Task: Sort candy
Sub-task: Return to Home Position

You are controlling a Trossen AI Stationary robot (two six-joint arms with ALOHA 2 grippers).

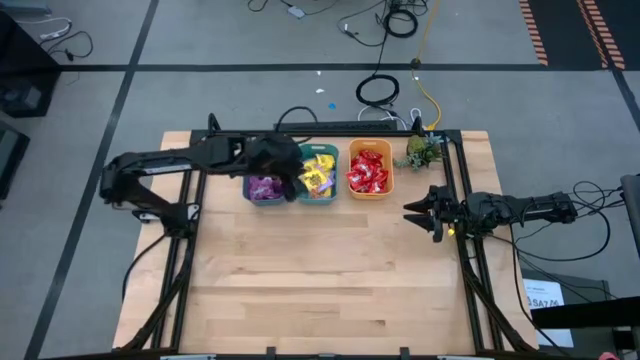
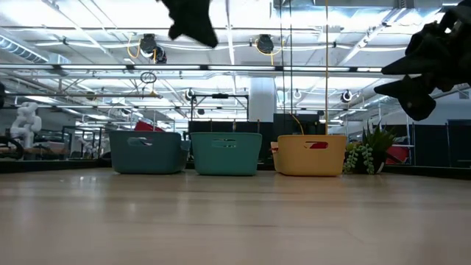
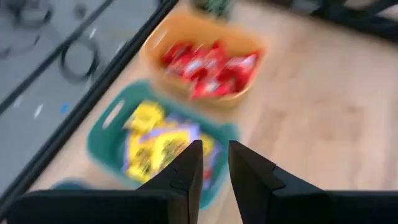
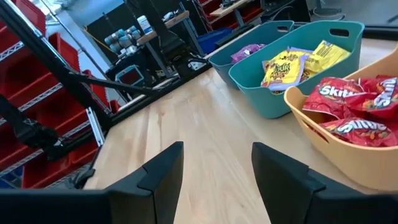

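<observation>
All candy [image 1: 318,172] was binned along the bench's [image 1: 330,290] far edge, so I'd guess only pulling away was left.
The left gripper [image 3: 214,146] hung over the blue and teal bins, fingers narrow and empty. The right gripper [image 1: 412,212] was part open and empty by the right edge, well apart.

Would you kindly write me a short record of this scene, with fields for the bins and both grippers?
blue bin: purple candy
teal bin: yellow candy
orange bin: red candy
left gripper: raised above the blue and teal bins, slightly open, empty
right gripper: over the table near the orange bin, open, empty
plant: beside the orange bin
</observation>
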